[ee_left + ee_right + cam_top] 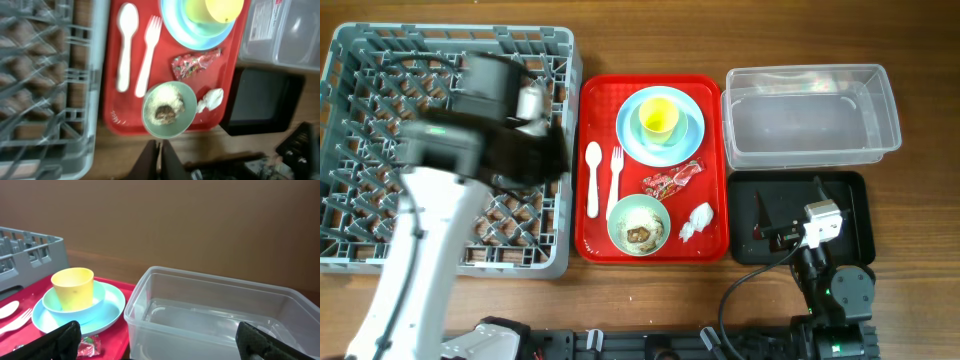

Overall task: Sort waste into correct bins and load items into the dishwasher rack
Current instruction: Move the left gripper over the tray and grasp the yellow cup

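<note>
On the red tray, the light blue plate (632,128) holds the yellow cup (658,118). The white spoon (593,180) and fork (616,172) lie left of the red wrapper (672,180). The green bowl (638,224) holds brownish scraps (640,233), with the white tissue (697,221) beside it. The grey rack (360,150) is at left. My left gripper (542,155), blurred, hangs over the rack's right side; in the left wrist view (161,150) it is shut and empty. My right gripper (788,212) is open and empty over the black tray (855,195), facing the clear tub (810,115).
The red tray (595,245) sits between the rack and the two bins. The right wrist view shows the tub (210,315) close ahead and the plate (110,310) and cup (74,287) to its left. Bare wooden table runs along the front.
</note>
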Available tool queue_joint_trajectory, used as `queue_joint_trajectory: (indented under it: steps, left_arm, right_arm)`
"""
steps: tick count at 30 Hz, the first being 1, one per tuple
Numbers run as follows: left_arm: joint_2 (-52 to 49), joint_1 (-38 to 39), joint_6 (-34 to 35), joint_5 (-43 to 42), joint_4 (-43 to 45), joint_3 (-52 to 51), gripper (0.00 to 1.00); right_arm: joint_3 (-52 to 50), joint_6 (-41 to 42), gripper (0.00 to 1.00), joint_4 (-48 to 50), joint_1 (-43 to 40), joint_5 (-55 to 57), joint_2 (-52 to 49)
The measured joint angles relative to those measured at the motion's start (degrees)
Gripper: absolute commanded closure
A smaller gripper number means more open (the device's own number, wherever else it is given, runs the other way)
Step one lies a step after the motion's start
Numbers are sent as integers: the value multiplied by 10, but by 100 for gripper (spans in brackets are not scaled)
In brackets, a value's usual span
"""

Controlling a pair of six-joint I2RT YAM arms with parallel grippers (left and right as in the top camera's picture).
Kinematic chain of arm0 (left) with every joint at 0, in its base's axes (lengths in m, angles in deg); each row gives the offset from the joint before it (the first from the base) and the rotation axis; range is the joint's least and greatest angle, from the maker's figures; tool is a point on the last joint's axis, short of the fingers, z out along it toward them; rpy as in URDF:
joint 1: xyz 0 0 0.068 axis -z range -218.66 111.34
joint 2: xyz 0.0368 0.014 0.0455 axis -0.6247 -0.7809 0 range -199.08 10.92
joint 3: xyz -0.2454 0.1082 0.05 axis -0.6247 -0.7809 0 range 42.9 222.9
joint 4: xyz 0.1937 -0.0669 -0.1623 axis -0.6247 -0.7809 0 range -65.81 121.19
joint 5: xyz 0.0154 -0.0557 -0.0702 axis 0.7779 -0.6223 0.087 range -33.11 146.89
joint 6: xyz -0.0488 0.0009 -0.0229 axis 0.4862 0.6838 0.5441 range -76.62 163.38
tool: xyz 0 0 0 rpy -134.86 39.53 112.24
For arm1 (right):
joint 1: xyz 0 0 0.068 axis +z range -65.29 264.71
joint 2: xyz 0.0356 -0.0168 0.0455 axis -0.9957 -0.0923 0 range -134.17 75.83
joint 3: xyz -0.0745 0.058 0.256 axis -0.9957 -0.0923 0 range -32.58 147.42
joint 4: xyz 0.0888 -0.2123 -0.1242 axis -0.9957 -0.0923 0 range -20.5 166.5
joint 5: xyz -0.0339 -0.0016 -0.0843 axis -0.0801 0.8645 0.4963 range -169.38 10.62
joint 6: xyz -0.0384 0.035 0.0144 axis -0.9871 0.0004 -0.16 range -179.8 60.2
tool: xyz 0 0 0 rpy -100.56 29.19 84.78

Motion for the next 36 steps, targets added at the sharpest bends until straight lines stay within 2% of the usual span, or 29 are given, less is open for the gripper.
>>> queue_joint_trajectory:
  steps: [2,4,5,7,9,12,16,18,21,22,23,25,28,29,34,36]
  left_arm:
    - [-3,88,43,22,64,-70,82]
    - [-1,181,93,38,192,-155,71]
    - [-9,243,119,40,273,-209,70]
    - [-33,315,150,67,343,-252,69]
    - [-61,355,163,96,363,-260,67]
    - [-70,349,172,134,389,-256,64]
    - [-72,252,169,152,333,-153,60]
    - [-71,196,163,157,356,-107,60]
    - [-73,137,159,135,370,-100,61]
    - [-77,121,157,118,352,-88,63]
    - [-99,98,151,83,306,-37,67]
    - [-142,77,135,69,207,79,73]
    - [-251,82,106,92,62,346,77]
    - [-282,91,99,95,52,394,80]
    - [-445,166,75,121,43,432,78]
    - [-479,197,71,142,57,431,83]
  right_arm:
    - [0,0,0,0,0,0,0]
    - [0,0,0,1,0,0,0]
    - [0,0,0,1,0,0,0]
    - [0,0,0,1,0,0,0]
    - [0,0,0,1,0,0,0]
    - [0,0,0,1,0,0,0]
    - [0,0,0,1,0,0,0]
    - [0,0,0,0,0,0,0]
    - [0,0,0,1,0,0,0]
    - [0,0,0,0,0,0,0]
    - [0,0,0,0,0,0,0]
    - [0,0,0,-1,0,0,0]
    - [0,0,0,0,0,0,0]
    - [0,0,0,0,0,0,0]
    - [0,0,0,0,0,0,0]
    - [0,0,0,0,0,0,0]
